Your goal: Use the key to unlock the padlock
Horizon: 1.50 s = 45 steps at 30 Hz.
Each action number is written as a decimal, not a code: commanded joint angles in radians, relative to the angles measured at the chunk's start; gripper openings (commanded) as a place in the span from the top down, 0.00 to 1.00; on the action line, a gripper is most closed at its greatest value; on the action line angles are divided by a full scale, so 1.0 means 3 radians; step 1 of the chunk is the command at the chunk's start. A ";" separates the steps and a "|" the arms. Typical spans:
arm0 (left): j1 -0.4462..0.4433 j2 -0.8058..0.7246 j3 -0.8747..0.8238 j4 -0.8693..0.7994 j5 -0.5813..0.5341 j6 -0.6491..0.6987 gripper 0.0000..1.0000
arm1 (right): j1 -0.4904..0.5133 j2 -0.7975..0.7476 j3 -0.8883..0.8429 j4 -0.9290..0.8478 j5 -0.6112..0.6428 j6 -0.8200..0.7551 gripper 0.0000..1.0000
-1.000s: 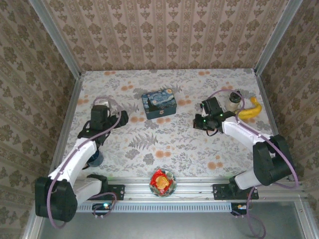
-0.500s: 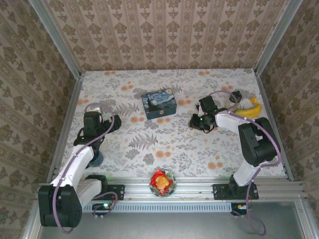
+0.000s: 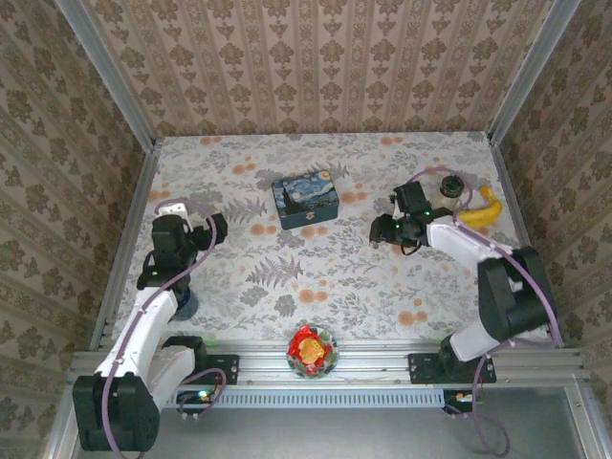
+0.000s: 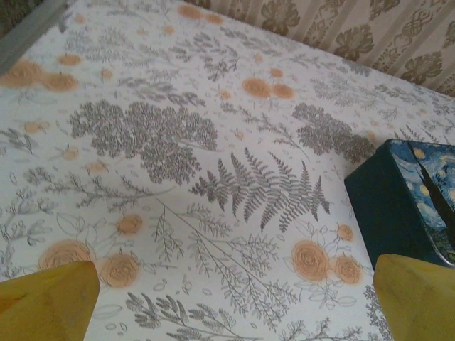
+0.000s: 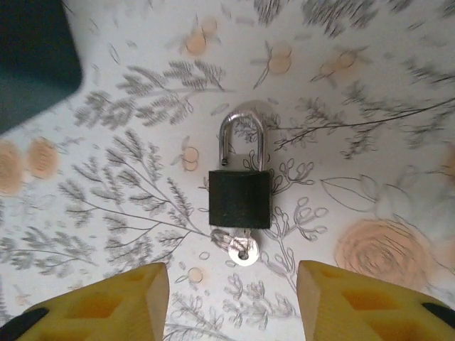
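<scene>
Padlock lying flat on the flowered desk

The padlock [image 5: 239, 197] – black body, silver shackle – lies on the desk [image 5: 377, 135] with the key [image 5: 242, 249] at its near end. One shackle leg ends just short of the body. The right gripper [image 5: 233, 302] hangs above, yellow jaws apart, touching nothing. A dark blue box corner [image 5: 32, 60] sits well apart.

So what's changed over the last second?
The right gripper has opened. The small black-and-silver metal padlock, with the silver key at its bottom end, lies free on the floral table ahead of its fingers. The left gripper drew back leftward, open throughout. The blue starry-night painted tin and yellow banana stayed put.
</scene>
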 commanded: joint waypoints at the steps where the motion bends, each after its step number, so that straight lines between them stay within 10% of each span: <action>1: 0.0029 -0.0048 -0.0057 0.0216 -0.0099 0.0248 0.00 | -0.0014 -0.0530 -0.0157 -0.0065 0.0444 -0.0123 0.39; 4: 0.0029 -0.0056 -0.0149 0.0401 -0.0135 0.0384 0.00 | -0.0013 -0.0943 -0.0308 -0.0042 0.0782 -0.0217 0.00; 22: 0.0094 0.0740 -0.0840 0.2328 -0.0417 0.1201 0.00 | -0.0021 -0.2748 -0.1602 0.0951 0.2528 -0.0639 0.00; 45: 0.0274 0.2222 -0.0577 0.3422 0.0203 0.1443 0.00 | -0.0440 -0.2064 -0.2385 0.3007 0.2079 -0.1216 0.00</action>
